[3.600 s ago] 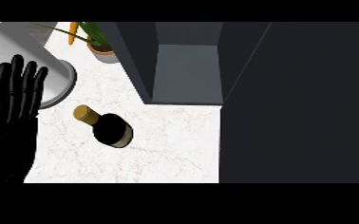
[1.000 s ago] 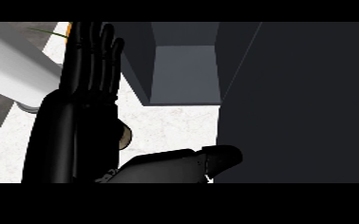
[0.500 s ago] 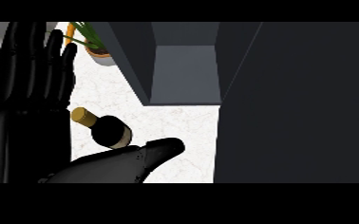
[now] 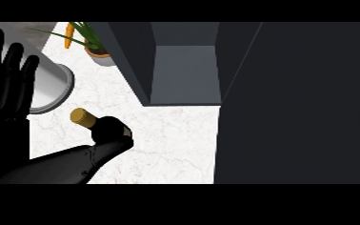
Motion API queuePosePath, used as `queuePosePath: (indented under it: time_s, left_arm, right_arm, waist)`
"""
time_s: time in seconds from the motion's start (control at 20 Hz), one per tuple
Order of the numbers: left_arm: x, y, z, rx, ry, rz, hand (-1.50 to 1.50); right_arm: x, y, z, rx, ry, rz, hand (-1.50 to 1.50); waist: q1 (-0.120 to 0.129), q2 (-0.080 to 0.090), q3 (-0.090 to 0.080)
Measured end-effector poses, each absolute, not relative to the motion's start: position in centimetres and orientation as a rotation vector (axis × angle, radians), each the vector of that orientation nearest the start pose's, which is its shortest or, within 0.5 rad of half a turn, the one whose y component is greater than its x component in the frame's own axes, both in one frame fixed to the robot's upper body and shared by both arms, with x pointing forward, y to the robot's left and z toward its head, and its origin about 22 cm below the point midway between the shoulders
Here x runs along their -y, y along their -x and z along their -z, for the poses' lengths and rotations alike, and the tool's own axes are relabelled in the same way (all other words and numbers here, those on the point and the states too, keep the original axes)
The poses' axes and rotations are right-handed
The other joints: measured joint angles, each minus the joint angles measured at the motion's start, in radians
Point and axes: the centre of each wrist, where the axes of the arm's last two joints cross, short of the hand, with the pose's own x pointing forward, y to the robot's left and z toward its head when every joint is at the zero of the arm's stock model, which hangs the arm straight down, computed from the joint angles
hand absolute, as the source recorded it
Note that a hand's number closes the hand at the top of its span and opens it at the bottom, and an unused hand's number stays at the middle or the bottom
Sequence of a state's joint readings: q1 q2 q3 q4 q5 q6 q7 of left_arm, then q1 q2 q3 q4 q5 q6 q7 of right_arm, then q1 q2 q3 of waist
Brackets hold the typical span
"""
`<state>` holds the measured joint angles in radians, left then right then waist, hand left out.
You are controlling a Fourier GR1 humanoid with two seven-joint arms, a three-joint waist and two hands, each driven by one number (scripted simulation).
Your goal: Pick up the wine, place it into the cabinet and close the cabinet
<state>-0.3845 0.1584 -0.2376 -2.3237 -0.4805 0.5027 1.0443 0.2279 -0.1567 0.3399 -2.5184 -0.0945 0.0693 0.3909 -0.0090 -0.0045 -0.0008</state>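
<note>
The wine bottle stands on the white marble counter at the lower left, its dark body upright and its gold cork end pointing up-left. My left hand's thumb comes in from the lower left as a long straight dark shape, and its tip touches and covers the bottle's lower end. I see no curl round the bottle. My left hand rests open at the left edge, fingers up. The cabinet stands open just right of the bottle, with a bare grey inside.
The cabinet's dark door fills the right side of the view. A grey round pot sits at the left behind my left hand. A potted plant stands at the back left beside the cabinet's wall.
My left hand's thumb has slid left until its tip meets the bottle. My left hand has drawn back to the left edge, uncovering the pot and the plant.
</note>
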Motion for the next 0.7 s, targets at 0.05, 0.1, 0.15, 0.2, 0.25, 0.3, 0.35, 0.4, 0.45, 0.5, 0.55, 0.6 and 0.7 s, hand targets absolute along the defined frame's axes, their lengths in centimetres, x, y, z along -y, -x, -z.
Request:
queuePosePath:
  time_s: [0.05,0.1,0.15,0.2,0.25,0.3,0.35,0.4,0.45,0.5,0.55,0.6,0.7]
  left_arm:
    - [-17.1,-18.8,-22.6,1.764,-0.255,-0.231,-1.50]
    - [-17.3,-18.8,-22.3,1.753,-0.261,-0.235,-1.50]
    - [-17.6,-18.8,-22.0,1.743,-0.264,-0.237,-1.50]
    - [-17.8,-18.8,-21.8,1.733,-0.263,-0.236,-1.50]
    - [-18.3,-18.7,-21.5,1.721,-0.264,-0.239,-1.50]
    - [-18.6,-18.8,-21.2,1.709,-0.262,-0.240,-1.50]
    - [-18.8,-18.7,-20.7,1.702,-0.262,-0.242,-1.50]
    - [-19.1,-18.8,-20.4,1.695,-0.263,-0.247,-1.50]
    - [-19.4,-18.6,-20.1,1.687,-0.259,-0.250,-1.50]
    - [-19.7,-18.7,-19.6,1.680,-0.259,-0.253,-1.50]
    - [-20.0,-18.9,-19.3,1.672,-0.259,-0.257,-1.50]
    - [-20.4,-18.9,-18.8,1.661,-0.262,-0.257,-1.50]
    - [-21.0,-19.1,-17.7,1.638,-0.268,-0.261,-1.50]
  right_arm:
    - [20.3,-12.1,-17.1,1.862,-0.302,-0.321,-1.50]
    - [20.1,-12.1,-17.1,1.863,-0.310,-0.320,-1.50]
    - [20.0,-12.0,-17.1,1.864,-0.319,-0.317,-1.50]
    - [20.0,-12.0,-17.1,1.866,-0.322,-0.318,-1.50]
    - [20.1,-12.0,-17.1,1.863,-0.315,-0.318,-1.50]
    - [20.0,-12.0,-17.1,1.860,-0.317,-0.317,-1.50]
    - [19.9,-12.1,-17.2,1.861,-0.323,-0.316,-1.50]
    - [20.0,-12.1,-17.3,1.860,-0.312,-0.319,-1.50]
    - [20.0,-12.2,-17.5,1.863,-0.306,-0.317,-1.50]
    - [20.1,-12.4,-17.7,1.865,-0.297,-0.320,-1.50]
    - [20.0,-12.4,-17.7,1.865,-0.301,-0.320,-1.50]
    - [20.0,-12.4,-17.8,1.867,-0.298,-0.318,-1.50]
    - [19.9,-12.4,-17.7,1.867,-0.308,-0.318,-1.50]
  waist:
    - [0.001,0.001,0.000]
    - [0.001,0.001,0.000]
    - [0.000,0.001,0.000]
    - [-0.001,0.001,0.000]
    - [-0.001,0.001,0.000]
    - [-0.002,0.001,0.000]
    - [-0.001,0.002,-0.001]
    - [-0.001,0.002,-0.001]
    - [0.001,0.002,-0.001]
    - [0.001,0.003,-0.001]
    - [0.000,0.003,-0.001]
    - [0.000,0.003,-0.001]
    - [-0.002,0.002,-0.001]
